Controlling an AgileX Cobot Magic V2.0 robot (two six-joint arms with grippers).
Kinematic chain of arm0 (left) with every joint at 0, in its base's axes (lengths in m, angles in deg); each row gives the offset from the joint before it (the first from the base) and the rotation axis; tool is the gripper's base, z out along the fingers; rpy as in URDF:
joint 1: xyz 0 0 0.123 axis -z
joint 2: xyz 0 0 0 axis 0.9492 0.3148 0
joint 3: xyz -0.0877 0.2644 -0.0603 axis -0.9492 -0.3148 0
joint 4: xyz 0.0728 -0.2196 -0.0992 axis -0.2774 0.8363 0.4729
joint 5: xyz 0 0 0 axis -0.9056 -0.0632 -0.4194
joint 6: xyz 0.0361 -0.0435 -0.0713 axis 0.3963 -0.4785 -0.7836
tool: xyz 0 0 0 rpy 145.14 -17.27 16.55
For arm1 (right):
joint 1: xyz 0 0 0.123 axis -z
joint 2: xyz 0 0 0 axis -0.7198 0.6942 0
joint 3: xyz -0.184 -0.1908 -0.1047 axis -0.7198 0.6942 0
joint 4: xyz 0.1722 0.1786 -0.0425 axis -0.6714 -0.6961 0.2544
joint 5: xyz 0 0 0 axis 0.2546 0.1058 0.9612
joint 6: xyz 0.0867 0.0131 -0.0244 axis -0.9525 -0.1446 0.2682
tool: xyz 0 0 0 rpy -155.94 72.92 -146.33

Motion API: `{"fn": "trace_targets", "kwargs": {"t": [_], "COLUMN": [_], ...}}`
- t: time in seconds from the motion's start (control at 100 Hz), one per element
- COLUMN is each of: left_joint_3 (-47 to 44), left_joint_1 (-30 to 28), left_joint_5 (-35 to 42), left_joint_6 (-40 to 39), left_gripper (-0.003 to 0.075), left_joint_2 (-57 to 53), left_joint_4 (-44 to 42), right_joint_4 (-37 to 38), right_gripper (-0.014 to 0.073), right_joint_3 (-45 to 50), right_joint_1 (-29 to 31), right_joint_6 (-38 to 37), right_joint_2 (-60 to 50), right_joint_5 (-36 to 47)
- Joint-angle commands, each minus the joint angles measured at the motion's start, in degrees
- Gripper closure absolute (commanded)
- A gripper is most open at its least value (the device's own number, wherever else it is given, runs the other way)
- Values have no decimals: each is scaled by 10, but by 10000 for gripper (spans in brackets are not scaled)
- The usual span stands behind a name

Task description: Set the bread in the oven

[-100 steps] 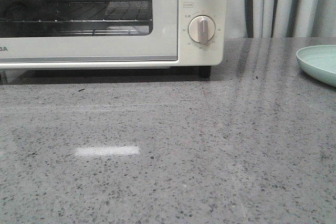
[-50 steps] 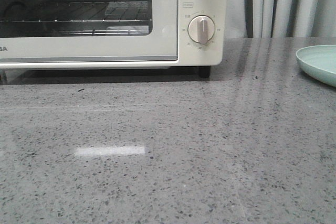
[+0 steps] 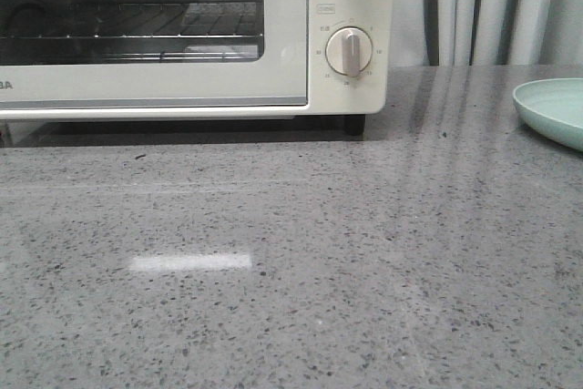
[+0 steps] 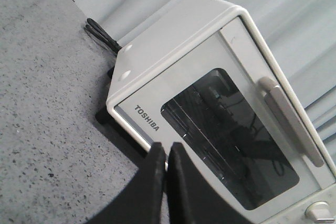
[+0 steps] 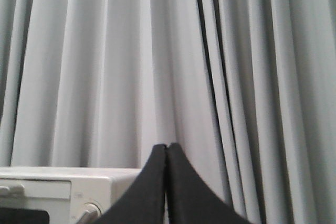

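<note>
Oven (image 3: 196,34) sat at back-left of the grey speckled counter (image 3: 301,271), door closed, wire rack (image 3: 137,38) visible thru glass. Bread wasn't visible in any view. Left gripper (image 4: 166,148) was clenched on nothing, held well back from oven. Right gripper (image 5: 166,147) clenched too, empty, facing curtain (image 5: 168,56). Pale green plate (image 3: 556,111) at far right edge.
</note>
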Motion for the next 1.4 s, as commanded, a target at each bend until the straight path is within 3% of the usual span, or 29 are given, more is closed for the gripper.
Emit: {"fn": "trace_targets", "kwargs": {"t": [0.0,0.13,0.31,0.5,0.64,0.76,0.88,1.15,1.39], "left_joint_3": [-14,-5,16,71,157,242,296,344,407], "left_joint_1": [-2,-2,-2,-2,-2,-2,4,45,82], "left_joint_5": [8,-27,-82,-127,-189,-224,-196,-164,-154], "left_joint_6": [-3,7,77,163,189,196,196,291,353], "left_gripper": [741,741,741,742,741,741,741,741,741], "left_joint_2": [-17,-17,-17,10,95,191,255,317,408], "left_joint_4": [52,58,58,39,-56,-130,-142,-145,-145], "right_joint_4": [-38,-126,-138,-25,101,149,157,158,159], "right_gripper": [662,662,662,662,662,662,662,662,662], "right_joint_3": [3,-18,-54,-108,-180,-242,-291,-326,-326], "right_joint_1": [2,2,2,-2,-26,-71,-120,-209,-224], "right_joint_6": [-38,-172,-176,-176,-176,-175,-175,-135,-135], "right_joint_2": [-7,-4,-4,11,86,174,252,333,343], "right_joint_5": [13,-161,-221,-320,-400,-474,-533,-558,-516]}}
